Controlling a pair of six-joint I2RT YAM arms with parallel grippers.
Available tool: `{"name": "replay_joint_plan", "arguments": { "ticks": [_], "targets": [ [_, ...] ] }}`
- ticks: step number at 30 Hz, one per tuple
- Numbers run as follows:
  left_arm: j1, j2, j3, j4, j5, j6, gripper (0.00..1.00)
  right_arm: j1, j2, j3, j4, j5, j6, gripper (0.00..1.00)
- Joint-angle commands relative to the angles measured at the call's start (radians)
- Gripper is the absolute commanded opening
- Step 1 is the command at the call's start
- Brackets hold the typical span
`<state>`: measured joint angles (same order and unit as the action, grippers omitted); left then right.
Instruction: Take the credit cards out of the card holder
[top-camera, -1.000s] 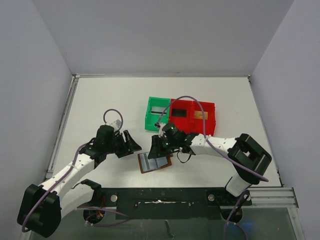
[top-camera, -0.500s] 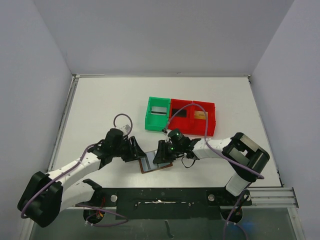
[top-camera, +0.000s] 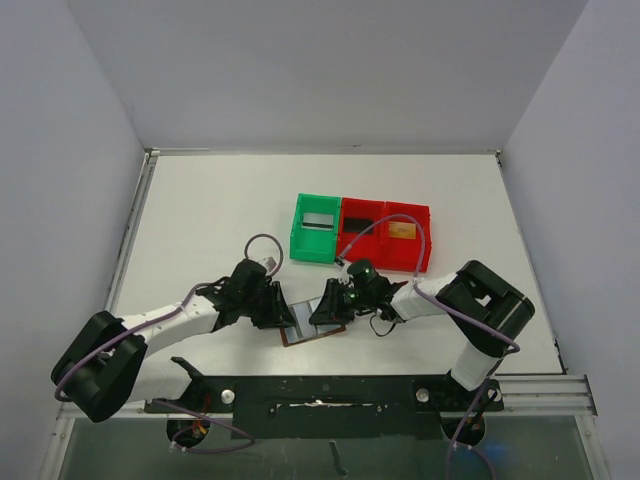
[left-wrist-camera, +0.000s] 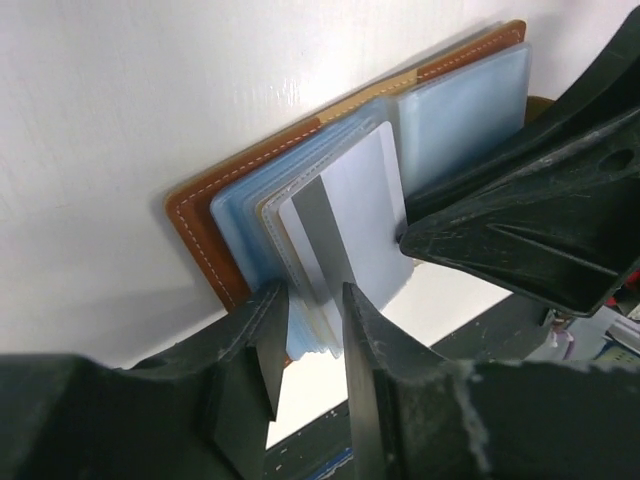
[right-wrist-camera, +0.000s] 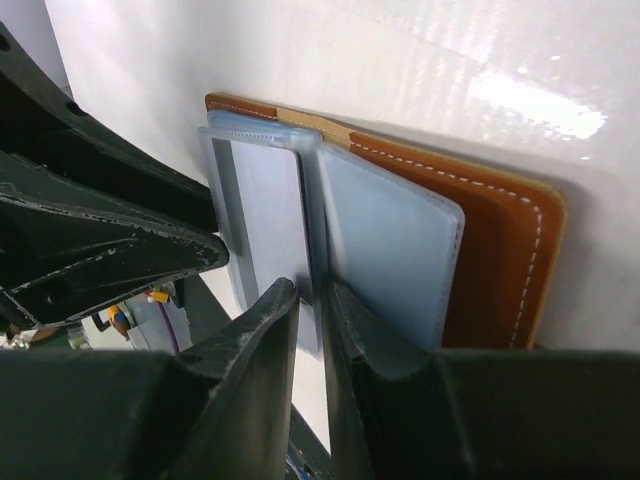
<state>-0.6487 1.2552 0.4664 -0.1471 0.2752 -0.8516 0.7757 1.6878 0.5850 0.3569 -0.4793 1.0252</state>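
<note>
From above, the brown card holder (top-camera: 310, 332) lies open at the tabletop's (top-camera: 200, 220) near edge between my left hand (top-camera: 285, 318) and right hand (top-camera: 322, 312), both too small to read. At my left wrist, a pale grey credit card (left-wrist-camera: 355, 215) juts from the sleeves (left-wrist-camera: 250, 215) between my fingers (left-wrist-camera: 365, 345); I cannot tell if they pinch it, and I should squeeze that card alone, then slide it straight out. At my right wrist, my fingers (right-wrist-camera: 262, 350) sit nearly together, apparently clamped on one of the sleeves, hiding its lower end.
</note>
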Motion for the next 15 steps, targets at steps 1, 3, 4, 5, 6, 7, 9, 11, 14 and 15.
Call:
{"name": "replay_joint_plan", "arguments": {
  "ticks": [1, 3, 4, 5, 6, 7, 9, 11, 14, 15],
  "targets": [
    [-0.024, 0.041, 0.064, -0.009, -0.083, 0.029, 0.26, -0.016, 0.015, -0.026, 0.028, 0.046, 0.01, 0.17],
    [-0.031, 0.054, 0.077, -0.029, -0.105, 0.036, 0.22, -0.018, 0.011, -0.025, 0.031, 0.043, 0.009, 0.13],
    [-0.032, 0.058, 0.08, -0.034, -0.114, 0.04, 0.19, -0.018, 0.007, -0.023, 0.033, 0.041, 0.008, 0.11],
    [-0.034, 0.061, 0.083, -0.039, -0.118, 0.043, 0.17, -0.019, 0.005, -0.021, 0.033, 0.041, 0.005, 0.08],
    [-0.035, 0.063, 0.086, -0.043, -0.122, 0.046, 0.16, -0.017, 0.002, -0.021, 0.031, 0.043, 0.006, 0.07],
    [-0.035, 0.065, 0.088, -0.048, -0.128, 0.048, 0.15, -0.02, -0.001, -0.022, 0.03, 0.045, 0.006, 0.06],
    [-0.037, 0.067, 0.093, -0.058, -0.138, 0.053, 0.13, -0.024, -0.01, -0.024, 0.028, 0.046, 0.006, 0.03],
    [-0.036, 0.069, 0.097, -0.068, -0.149, 0.059, 0.11, -0.029, -0.019, -0.031, 0.028, 0.046, 0.007, 0.02],
    [-0.036, 0.076, 0.109, -0.095, -0.169, 0.082, 0.1, -0.038, -0.031, -0.043, 0.026, 0.046, 0.008, 0.02],
    [-0.037, 0.08, 0.117, -0.119, -0.186, 0.089, 0.09, -0.04, -0.036, -0.047, 0.023, 0.048, 0.007, 0.02]
  ]
}}
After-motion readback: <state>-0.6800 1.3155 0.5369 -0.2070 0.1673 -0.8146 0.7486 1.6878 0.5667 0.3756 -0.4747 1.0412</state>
